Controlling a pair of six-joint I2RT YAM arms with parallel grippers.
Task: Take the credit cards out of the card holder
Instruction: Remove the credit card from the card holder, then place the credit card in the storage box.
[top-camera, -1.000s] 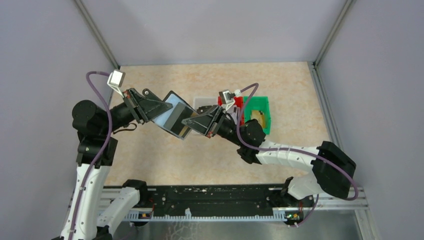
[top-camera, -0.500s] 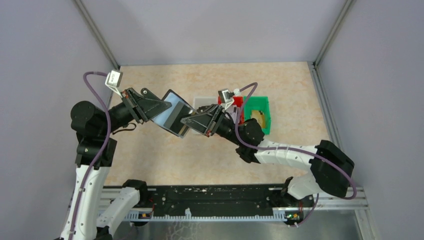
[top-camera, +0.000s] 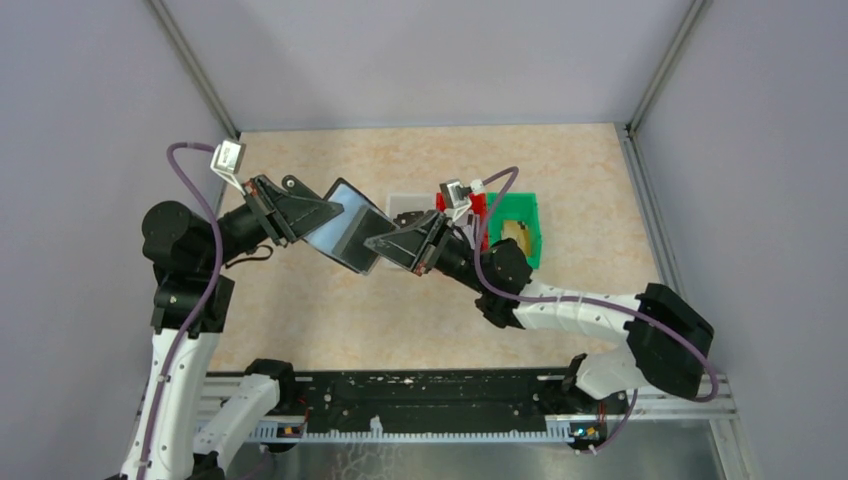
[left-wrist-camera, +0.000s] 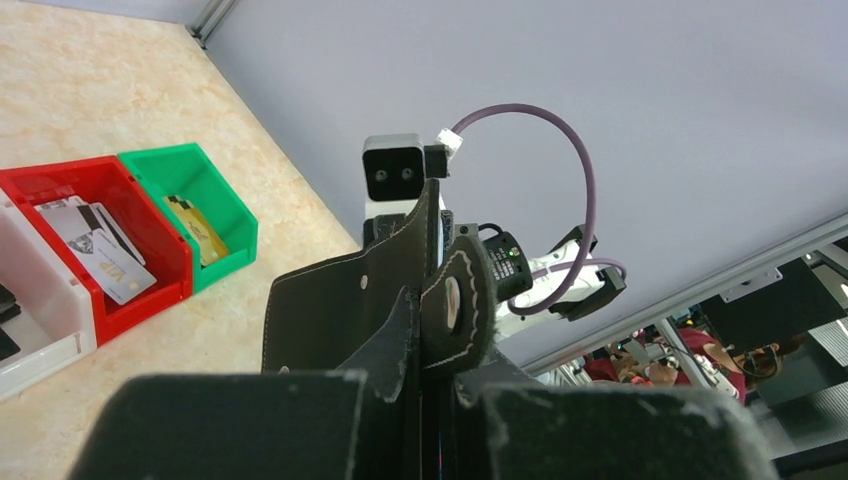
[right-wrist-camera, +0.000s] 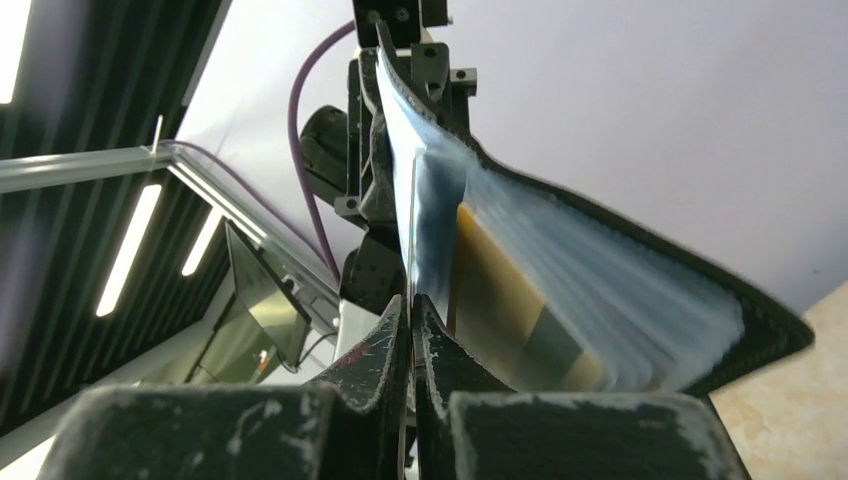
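— Pinching shut, was it, the right gripper (right-wrist-camera: 411, 312)?
— Yes. Its two fingers were pressed together right at the edge of the card holder (right-wrist-camera: 620, 300), by the grey-blue pockets. A gold card (right-wrist-camera: 490, 290) sat in a pocket just beside them.
— Did it have a card?
— I could not tell. The pockets were blurry, and the fingers hid that spot.
— And the left gripper (top-camera: 328, 210)?
— It was squeezed narrow on the card holder and held it up, open, above the table (top-camera: 330, 320). I think that was so the other arm could reach in and pull.
— Were any cards out?
— Some cards (left-wrist-camera: 90, 240) lay in the red bin (left-wrist-camera: 150, 300), and a tan card (left-wrist-camera: 200, 230) in the green bin (left-wrist-camera: 225, 262) next to it. The white bin (left-wrist-camera: 45, 345) was cut off at the side, so most of it was hidden.
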